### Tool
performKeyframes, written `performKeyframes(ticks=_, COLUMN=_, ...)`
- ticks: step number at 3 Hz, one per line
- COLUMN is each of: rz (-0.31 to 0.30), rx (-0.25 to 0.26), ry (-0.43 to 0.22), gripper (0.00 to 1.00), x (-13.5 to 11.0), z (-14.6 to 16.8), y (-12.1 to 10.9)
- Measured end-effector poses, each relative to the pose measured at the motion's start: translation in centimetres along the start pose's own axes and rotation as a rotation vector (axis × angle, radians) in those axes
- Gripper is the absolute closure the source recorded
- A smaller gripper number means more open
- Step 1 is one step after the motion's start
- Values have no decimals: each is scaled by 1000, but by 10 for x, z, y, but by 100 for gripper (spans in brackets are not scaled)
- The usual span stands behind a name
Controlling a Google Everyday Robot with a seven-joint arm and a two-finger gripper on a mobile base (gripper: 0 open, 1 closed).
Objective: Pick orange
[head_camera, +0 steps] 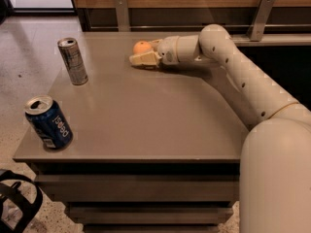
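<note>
The orange [142, 46] sits on the brown table [146, 115] near its far edge. My gripper [138, 53] reaches in from the right at table height and is open, with the orange between its fingers. The near cream finger [142, 59] lies just in front of the orange and reaches past its left side. The far finger is mostly hidden behind the fruit. The orange rests on the table.
A tall silver can [73, 61] stands at the far left of the table. A blue Pepsi can [48, 123] stands at the near left corner. A wooden wall panel with metal brackets [121, 11] runs behind the table. My arm [243, 76] crosses the right side.
</note>
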State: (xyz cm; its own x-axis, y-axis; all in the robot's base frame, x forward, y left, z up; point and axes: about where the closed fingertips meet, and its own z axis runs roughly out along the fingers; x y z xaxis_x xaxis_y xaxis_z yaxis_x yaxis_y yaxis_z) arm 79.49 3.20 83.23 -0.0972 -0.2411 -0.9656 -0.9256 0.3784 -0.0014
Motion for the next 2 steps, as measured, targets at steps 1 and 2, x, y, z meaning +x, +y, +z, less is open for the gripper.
performKeyframes(ticks=1, rz=0, rx=-5, ry=0, gripper=62, x=0, z=3, y=2)
performKeyframes(ticks=2, rz=1, rx=-10, ry=0, gripper=86, x=0, z=6, y=3)
